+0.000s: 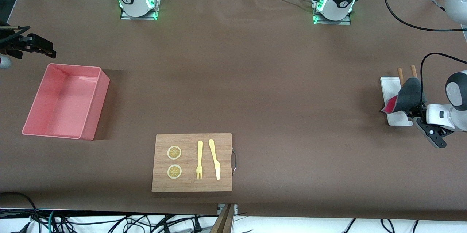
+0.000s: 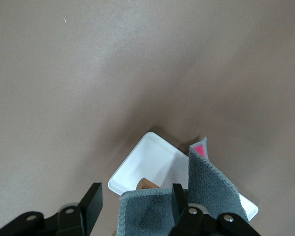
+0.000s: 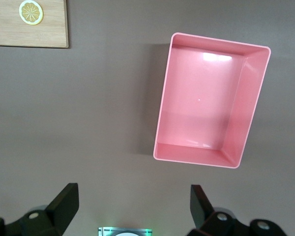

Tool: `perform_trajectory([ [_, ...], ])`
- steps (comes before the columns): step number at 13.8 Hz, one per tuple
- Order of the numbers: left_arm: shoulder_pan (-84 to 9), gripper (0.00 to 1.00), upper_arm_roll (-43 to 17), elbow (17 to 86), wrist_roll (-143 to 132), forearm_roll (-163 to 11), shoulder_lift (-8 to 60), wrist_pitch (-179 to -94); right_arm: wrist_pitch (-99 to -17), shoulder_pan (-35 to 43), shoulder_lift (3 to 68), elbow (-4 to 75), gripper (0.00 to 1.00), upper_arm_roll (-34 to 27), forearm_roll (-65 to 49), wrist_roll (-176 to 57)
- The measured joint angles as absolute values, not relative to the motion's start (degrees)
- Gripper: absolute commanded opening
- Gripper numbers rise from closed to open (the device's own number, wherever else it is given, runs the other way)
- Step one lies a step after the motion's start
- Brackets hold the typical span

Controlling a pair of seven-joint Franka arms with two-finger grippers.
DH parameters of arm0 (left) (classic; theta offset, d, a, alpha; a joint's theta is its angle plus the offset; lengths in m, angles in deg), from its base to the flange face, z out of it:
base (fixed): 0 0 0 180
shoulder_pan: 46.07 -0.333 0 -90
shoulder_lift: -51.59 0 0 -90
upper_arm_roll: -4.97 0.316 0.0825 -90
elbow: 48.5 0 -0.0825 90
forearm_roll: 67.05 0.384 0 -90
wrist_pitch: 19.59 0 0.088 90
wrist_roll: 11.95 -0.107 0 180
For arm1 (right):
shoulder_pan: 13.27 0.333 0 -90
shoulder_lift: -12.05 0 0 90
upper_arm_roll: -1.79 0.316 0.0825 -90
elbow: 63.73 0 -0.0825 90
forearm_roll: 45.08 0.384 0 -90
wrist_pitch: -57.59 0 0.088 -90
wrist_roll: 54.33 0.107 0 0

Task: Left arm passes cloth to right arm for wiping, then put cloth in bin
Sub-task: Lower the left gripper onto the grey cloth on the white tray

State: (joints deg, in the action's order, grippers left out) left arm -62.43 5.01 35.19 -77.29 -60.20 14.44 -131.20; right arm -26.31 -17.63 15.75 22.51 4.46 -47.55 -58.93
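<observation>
Your left gripper (image 1: 414,113) hangs over the small white tray (image 1: 390,90) near the tabletop edge at the left arm's end. Its fingers (image 2: 179,199) stand partly apart with the cloth (image 1: 406,96) between them; one finger presses the grey face, the other is clear of it, so you cannot yet call it a firm pinch. The cloth rises in a fold over the tray, dark grey outward with a crimson corner showing, which suggests it is being gathered so that it can be lifted free for the hand-over. Two brown sticks (image 1: 400,76) poke out from the tray's edge nearest the robot bases.

Your right gripper (image 1: 34,47) waits with its fingers (image 3: 66,204) spread wide and nothing between them, over bare tabletop close to the edge at the right arm's end. It sits just beside the bin (image 1: 91,116), probably so it is ready for the final drop. The pink bin is empty.

The wooden board (image 1: 191,185) lies near the tabletop edge closest to the front camera, carrying two lemon slices (image 1: 174,152), a yellow fork (image 1: 199,160) and a yellow knife (image 1: 214,158). It is likely where wiping will happen
</observation>
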Motion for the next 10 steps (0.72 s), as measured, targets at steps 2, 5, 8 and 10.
perform_trajectory([
  [2,-62.4,0.46,5.0,35.2,-77.3,-60.2,14.4,-131.2,-26.3,-17.6,15.7,22.5,1.00,4.5,-47.6,-58.9],
  [5,-62.4,0.20,5.0,35.2,-77.3,-60.2,14.2,-131.2,-26.3,-17.6,15.7,22.5,1.00,4.5,-47.6,-58.9],
  [8,-62.4,0.00,5.0,35.2,-77.4,-60.1,14.2,-131.2,-27.2,-17.6,15.7,22.5,1.00,4.5,-47.6,-58.9],
  [10,-62.4,0.00,5.0,35.1,-77.5,-60.0,14.2,-131.2,-27.5,-17.6,15.7,22.5,1.00,4.5,-47.6,-58.9],
])
